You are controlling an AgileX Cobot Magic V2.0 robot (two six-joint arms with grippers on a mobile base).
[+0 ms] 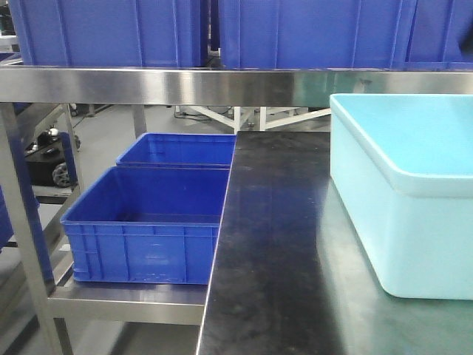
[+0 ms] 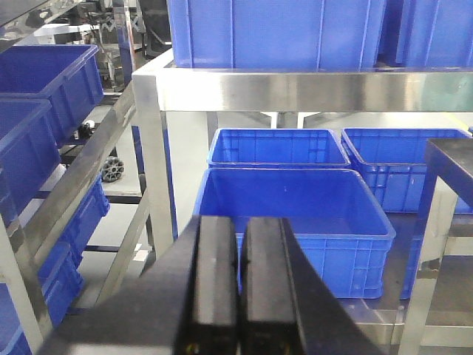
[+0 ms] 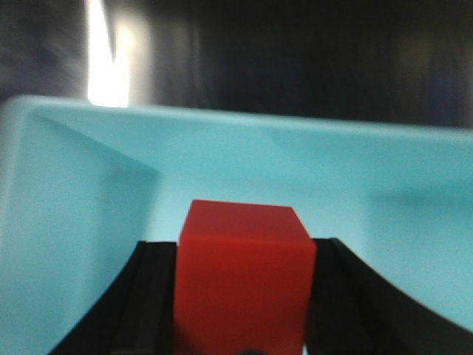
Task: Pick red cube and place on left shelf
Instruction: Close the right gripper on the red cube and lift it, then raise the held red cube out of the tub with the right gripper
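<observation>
The red cube (image 3: 242,277) fills the space between the black fingers of my right gripper (image 3: 240,255), which is shut on it inside the light blue tub (image 3: 81,222). That tub (image 1: 414,185) stands at the right of the black table; only a bit of my right arm shows in the front view. My left gripper (image 2: 240,244) is shut with nothing in it, its fingers (image 2: 216,274) pressed together. It hangs in front of the steel left shelf (image 2: 295,89) and faces an empty blue crate (image 2: 295,214) on the lower level.
A low steel shelf (image 1: 126,303) left of the black table (image 1: 273,244) carries two open blue crates (image 1: 148,222). A steel upper shelf (image 1: 170,85) holds more blue crates (image 1: 111,33). A further rack with blue crates (image 2: 44,81) stands at the far left.
</observation>
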